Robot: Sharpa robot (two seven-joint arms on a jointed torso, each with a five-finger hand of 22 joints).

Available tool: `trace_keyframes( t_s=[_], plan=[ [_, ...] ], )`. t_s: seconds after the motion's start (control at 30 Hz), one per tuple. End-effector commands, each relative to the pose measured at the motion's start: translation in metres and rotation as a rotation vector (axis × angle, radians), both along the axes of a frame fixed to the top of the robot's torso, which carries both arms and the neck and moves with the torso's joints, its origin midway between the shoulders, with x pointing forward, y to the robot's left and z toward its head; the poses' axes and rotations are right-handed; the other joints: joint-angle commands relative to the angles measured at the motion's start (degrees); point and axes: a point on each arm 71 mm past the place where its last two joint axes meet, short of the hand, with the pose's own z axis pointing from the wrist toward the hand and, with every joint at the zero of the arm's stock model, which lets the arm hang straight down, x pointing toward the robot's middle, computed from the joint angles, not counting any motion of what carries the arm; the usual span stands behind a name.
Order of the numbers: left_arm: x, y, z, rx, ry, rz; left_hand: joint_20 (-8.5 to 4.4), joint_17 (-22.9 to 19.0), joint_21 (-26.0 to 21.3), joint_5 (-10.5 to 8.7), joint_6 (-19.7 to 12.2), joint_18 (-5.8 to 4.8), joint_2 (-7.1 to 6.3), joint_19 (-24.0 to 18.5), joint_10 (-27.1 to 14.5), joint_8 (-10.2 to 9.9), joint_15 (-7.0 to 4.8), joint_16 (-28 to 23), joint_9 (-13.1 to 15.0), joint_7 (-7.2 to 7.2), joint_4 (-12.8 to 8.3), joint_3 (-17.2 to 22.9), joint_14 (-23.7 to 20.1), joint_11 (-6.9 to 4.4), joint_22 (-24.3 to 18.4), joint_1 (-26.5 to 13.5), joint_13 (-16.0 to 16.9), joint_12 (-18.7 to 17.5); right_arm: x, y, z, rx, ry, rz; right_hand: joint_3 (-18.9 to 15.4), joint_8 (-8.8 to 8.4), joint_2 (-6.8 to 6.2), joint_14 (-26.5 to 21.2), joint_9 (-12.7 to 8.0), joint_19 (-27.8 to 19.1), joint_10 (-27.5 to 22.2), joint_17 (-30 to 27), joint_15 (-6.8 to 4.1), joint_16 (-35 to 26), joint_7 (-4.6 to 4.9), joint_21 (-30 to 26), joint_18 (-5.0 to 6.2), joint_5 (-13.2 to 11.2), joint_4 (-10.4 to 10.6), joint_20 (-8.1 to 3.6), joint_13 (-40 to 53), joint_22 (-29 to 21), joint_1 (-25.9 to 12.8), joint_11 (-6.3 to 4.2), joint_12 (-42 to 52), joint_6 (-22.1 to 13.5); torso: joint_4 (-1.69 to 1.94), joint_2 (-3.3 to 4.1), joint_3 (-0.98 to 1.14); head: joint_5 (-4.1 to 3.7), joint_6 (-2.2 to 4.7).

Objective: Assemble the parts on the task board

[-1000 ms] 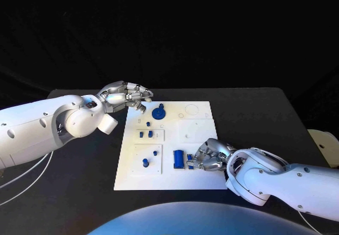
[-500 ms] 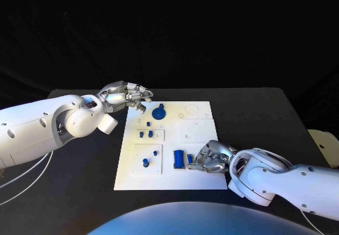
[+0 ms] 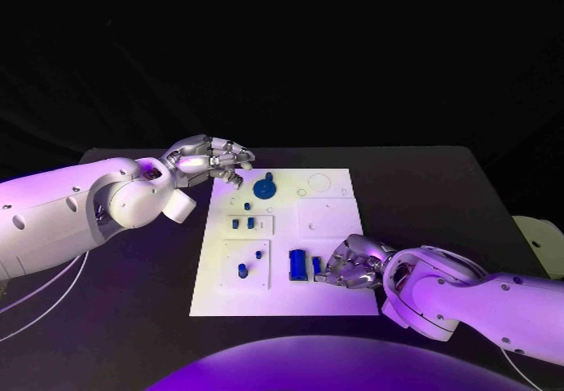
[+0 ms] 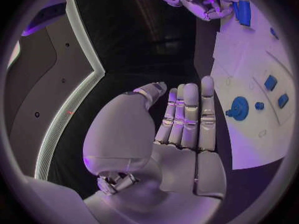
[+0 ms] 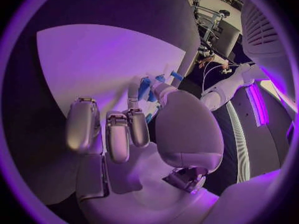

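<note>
While the left hand (image 3: 212, 159) hovers empty, fingers apart, the right hand (image 3: 350, 262) is beside a small part (image 3: 316, 265) on the board (image 3: 335, 220), leaving assembly unfinished.

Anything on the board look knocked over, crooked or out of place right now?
Nothing stands out. The white board lies flat and square on the table, and the blue pieces, such as the round one, sit on it tidily. The right hand works beside the blue block; the left hand hovers off the board's corner.
</note>
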Motion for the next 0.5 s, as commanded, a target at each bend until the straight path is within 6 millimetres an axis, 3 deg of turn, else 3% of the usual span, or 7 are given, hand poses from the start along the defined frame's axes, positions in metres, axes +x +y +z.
trace_keyframes(
  t_s=[0.03,0.5],
  plan=[
    [-0.0006,-0.0019,0.0008,-0.005,-0.004,-0.018,0.06,0.0,-0.2,0.23,-0.4,0.54,-0.07,0.4,-0.4,0.2,-0.02,-0.3,0.1,0.00,0.2,0.1,-0.5,0.06,-0.1,0.2,-0.1,0.2,0.0006,0.0011,-0.0016,0.002,0.004,0.019,-0.3,-0.14,0.06,6.1,0.0,1.3,1.7,15.1,0.19,0.4,-0.13,0.2,0.18,0.0,0.0,0.13,8.6,10.2,0.5,-0.16,0.2,0.3,-0.01,0.04,0.02,-0.05,0.00],
    [-0.0007,-0.0027,0.0008,-0.005,-0.005,-0.021,0.06,0.0,-0.2,0.23,-0.4,0.54,-0.07,0.4,-0.5,0.2,-0.02,-0.3,0.1,-0.01,0.2,0.1,-0.5,0.06,-0.1,0.2,-0.1,0.2,0.0075,0.0065,-0.0073,-0.001,-0.001,0.026,0.0,-0.15,0.32,6.1,-0.1,1.4,1.7,15.1,0.12,0.4,-0.23,0.3,0.17,-0.1,-0.1,0.08,8.7,10.2,1.6,-0.25,0.3,0.3,0.02,0.00,0.02,-0.16,0.00]
  ],
)
